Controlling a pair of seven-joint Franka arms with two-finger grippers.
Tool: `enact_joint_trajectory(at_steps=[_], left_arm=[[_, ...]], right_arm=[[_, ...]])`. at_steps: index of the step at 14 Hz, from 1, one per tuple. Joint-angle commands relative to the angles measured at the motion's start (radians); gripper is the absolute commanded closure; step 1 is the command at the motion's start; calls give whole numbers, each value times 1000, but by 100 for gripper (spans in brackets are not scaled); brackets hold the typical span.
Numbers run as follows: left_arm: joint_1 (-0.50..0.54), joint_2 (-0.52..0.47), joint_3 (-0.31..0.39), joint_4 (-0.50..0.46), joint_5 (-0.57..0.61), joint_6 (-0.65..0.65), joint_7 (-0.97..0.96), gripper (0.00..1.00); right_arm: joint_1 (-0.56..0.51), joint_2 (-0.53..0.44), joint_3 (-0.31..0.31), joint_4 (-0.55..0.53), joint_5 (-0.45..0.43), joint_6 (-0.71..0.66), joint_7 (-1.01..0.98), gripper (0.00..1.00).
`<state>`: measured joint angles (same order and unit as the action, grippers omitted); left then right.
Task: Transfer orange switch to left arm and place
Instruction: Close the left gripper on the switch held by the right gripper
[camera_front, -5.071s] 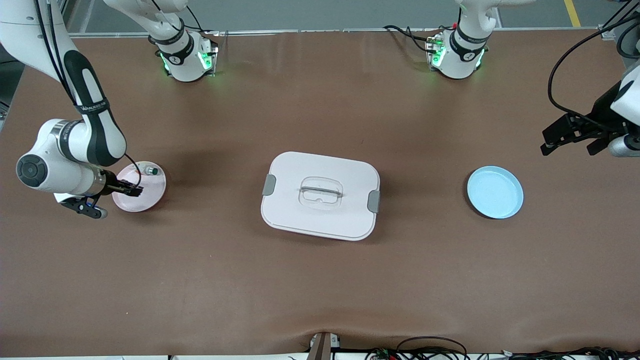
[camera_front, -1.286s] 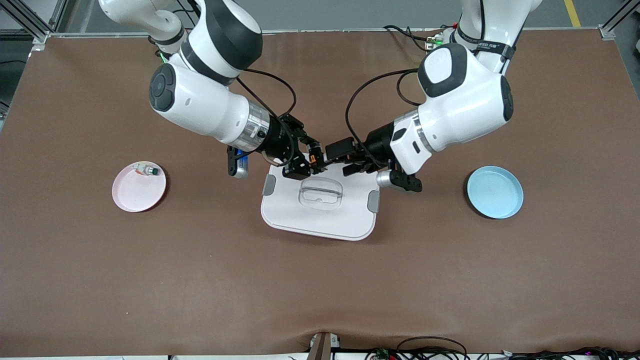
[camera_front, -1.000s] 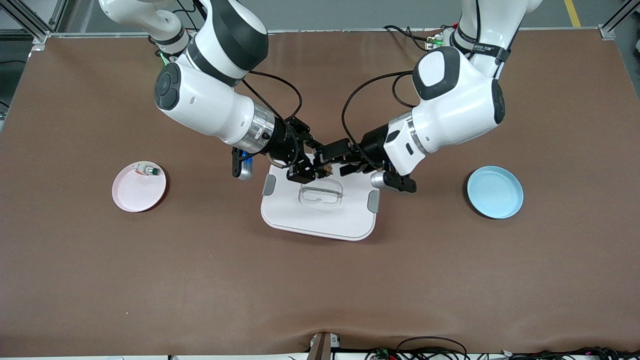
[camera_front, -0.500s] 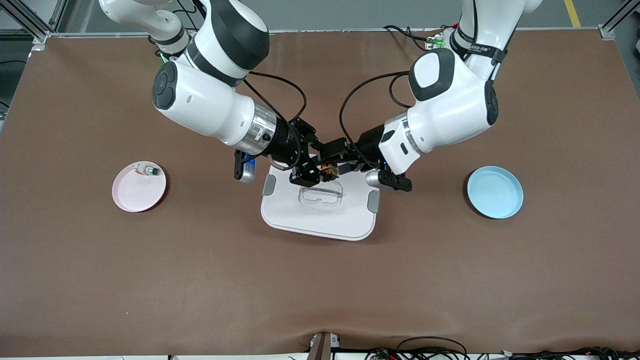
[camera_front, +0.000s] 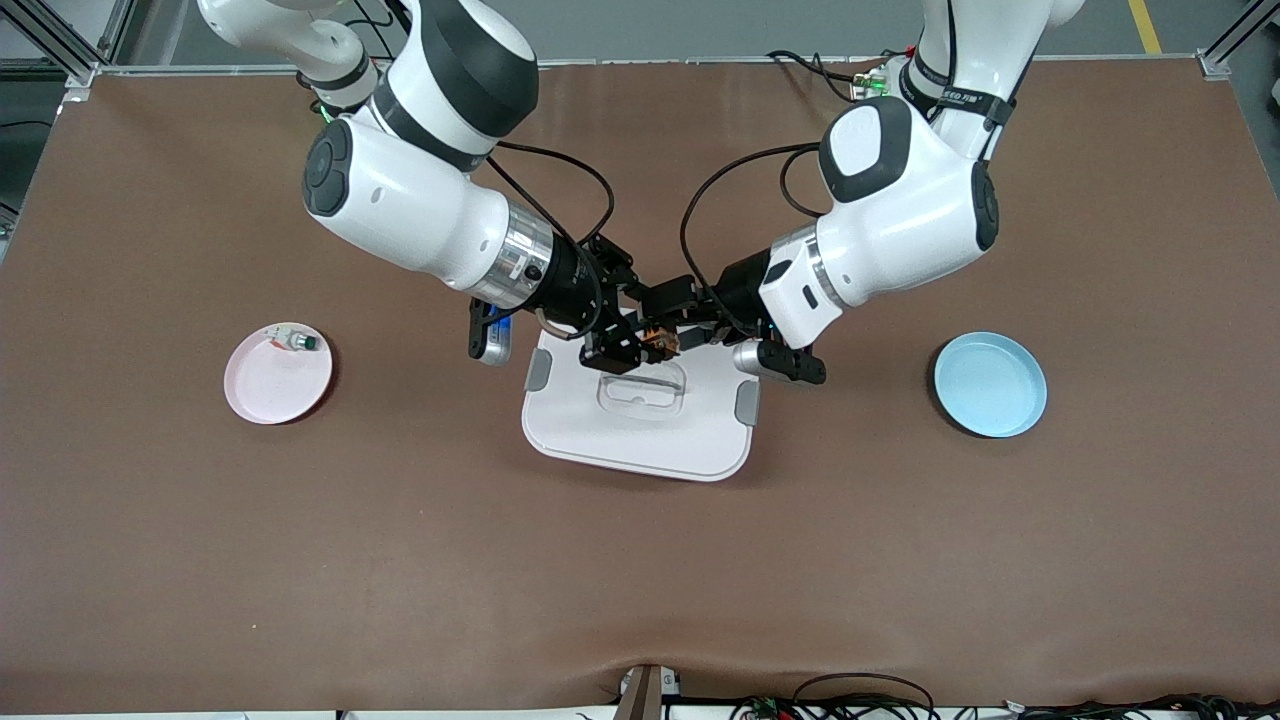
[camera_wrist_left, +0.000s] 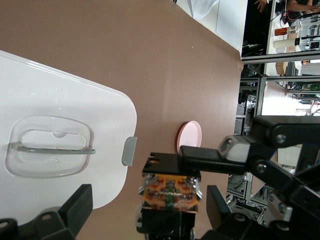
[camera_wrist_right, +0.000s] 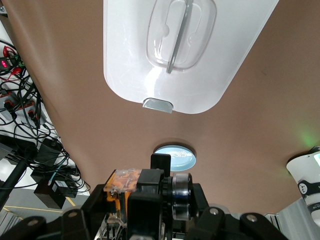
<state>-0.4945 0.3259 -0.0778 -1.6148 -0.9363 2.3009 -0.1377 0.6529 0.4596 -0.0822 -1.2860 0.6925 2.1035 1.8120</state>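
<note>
Right pincer (camera_front: 640, 340) is up over the box (camera_front: 640, 420), clenched on the orange switch (camera_front: 655, 341), which hangs in the air above the lid's edge farthest from the front camera, at about twelve o'clock from the clear handle (camera_front: 641, 387). Left pincer (camera_front: 680, 335) is right there facing it, fingers spread wide, one on each side of the switch, not closed on it. In the left wrist view the switch (camera_wrist_left: 170, 192) shows its orange end between the left pincer's open fingers (camera_wrist_left: 77, 205), with the right pincer's black finger (camera_wrist_left: 200, 160) lying across its top. On the brown tabletop (camera_front: 640, 580), a pink plate (camera_front: 277, 385) sits at nine o'clock from the box, carrying a small silver piece with a green tip (camera_front: 295, 342). A blue plate (camera_front: 990, 385) sits at three o'clock.
</note>
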Motion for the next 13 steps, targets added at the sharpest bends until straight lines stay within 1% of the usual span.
enact_joint_trajectory(at_steps=[1,4,5,7,8,10,11,12,13], left_arm=[[4,-38,-2,-36,-16,6,27,0],[4,-38,0,-36,-16,6,29,0],[5,-36,0,-36,-16,5,35,7],[5,-36,0,-36,-16,6,40,42],[5,-36,0,-36,-16,6,40,56],[4,-36,0,-36,-18,6,38,68],[4,-36,0,-36,-16,6,38,87],[4,-36,-2,-36,-16,6,35,100],[4,-36,0,-36,-16,6,33,100]], right_arm=[[8,28,-8,40,22,-5,9,100],[10,33,-8,40,22,-5,9,100],[10,33,-8,40,22,-5,9,100],[10,33,-8,40,22,-5,9,100],[11,33,-8,40,22,-5,6,100],[13,33,-8,40,22,-5,6,100],[17,34,-8,40,22,-5,6,100],[17,34,-8,40,22,-5,6,100],[17,34,-8,40,22,-5,6,100]])
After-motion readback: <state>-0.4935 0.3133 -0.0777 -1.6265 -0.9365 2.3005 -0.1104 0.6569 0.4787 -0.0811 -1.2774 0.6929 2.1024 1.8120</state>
